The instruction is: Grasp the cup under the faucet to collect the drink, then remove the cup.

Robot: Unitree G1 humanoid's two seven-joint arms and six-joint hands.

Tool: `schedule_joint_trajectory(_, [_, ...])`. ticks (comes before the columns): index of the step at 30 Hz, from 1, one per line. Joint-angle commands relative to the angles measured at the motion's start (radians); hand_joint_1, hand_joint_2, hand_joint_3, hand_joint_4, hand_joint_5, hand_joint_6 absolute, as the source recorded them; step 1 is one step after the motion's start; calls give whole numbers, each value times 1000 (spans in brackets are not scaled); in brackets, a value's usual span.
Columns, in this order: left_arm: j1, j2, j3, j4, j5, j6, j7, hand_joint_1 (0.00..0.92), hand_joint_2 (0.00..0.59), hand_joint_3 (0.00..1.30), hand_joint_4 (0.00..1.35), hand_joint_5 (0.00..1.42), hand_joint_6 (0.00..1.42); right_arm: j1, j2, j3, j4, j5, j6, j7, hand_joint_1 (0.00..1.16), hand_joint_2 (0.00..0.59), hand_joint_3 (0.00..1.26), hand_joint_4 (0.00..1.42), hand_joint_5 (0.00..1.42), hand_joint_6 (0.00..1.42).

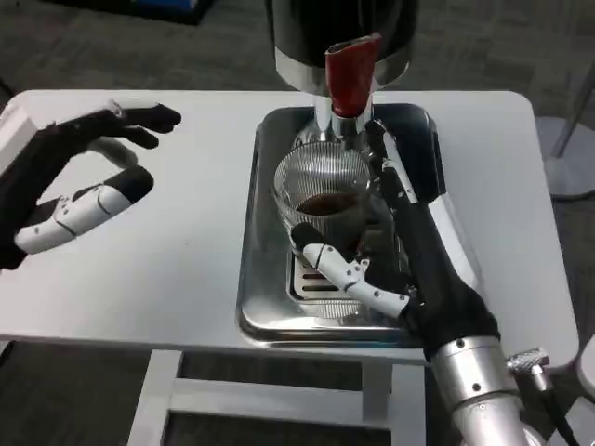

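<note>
1. A clear ribbed glass cup (321, 190) is held up in the centre of the frame, above a shallow rectangular stainless-steel tray (256, 279), over the tray's slotted drain grate (321, 283).
2. The cup holds a dark brown drink (327, 203), a low pool well below the rim.
3. Directly above the cup, at the top centre of the frame, hangs the red lever of the faucet (351, 74), fixed to a black and chrome drink dispenser (339, 32) that stands at the far end of the tray.
4. The right hand (395, 251) reaches in from the lower right of the frame, its silver forearm running up to a black palm beside the cup.
5. Its fingers (349, 274) grasp the cup: a white one curls round the near side of the glass and black ones lie against the right side.
6. The left hand (79, 177) hovers at the upper left of the frame, above the white surface (186, 279), well apart from the tray.
7. Its fingers (93, 204) are released and spread, holding nothing.
8. The tray rests on the white surface, right of centre.
</note>
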Motion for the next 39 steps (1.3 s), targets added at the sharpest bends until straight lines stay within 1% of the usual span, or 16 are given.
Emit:
schedule_joint_trajectory(1, [-11,0,-42,49,39,-21,45,0,129,362,315,368,533,-2,35,14,13,-38,32,-38,653,240,0,0,5,181])
schedule_joint_trajectory(7, [-12,11,-69,68,43,-31,63,0,125,362,310,365,532,-13,61,16,31,-55,37,-70,653,240,0,0,0,179])
schedule_joint_trajectory(13, [1,19,-74,72,38,-37,63,0,128,364,304,355,523,-42,88,17,75,-59,39,-97,649,244,0,0,0,168])
schedule_joint_trajectory(18, [18,24,-73,68,32,-43,58,0,130,368,304,354,522,-75,109,18,117,-75,53,-127,644,248,0,0,0,147])
schedule_joint_trajectory(26, [32,40,-65,71,18,-44,51,0,125,389,304,349,513,-117,120,19,175,-69,53,-138,636,245,0,0,0,144])
schedule_joint_trajectory(34, [33,50,-73,89,10,-45,46,0,125,400,304,341,508,-135,124,31,209,-82,63,-148,634,245,0,0,0,144])
schedule_joint_trajectory(39, [29,50,-75,93,10,-46,43,0,134,405,304,338,502,-146,134,43,228,-90,75,-160,650,240,0,0,21,186])
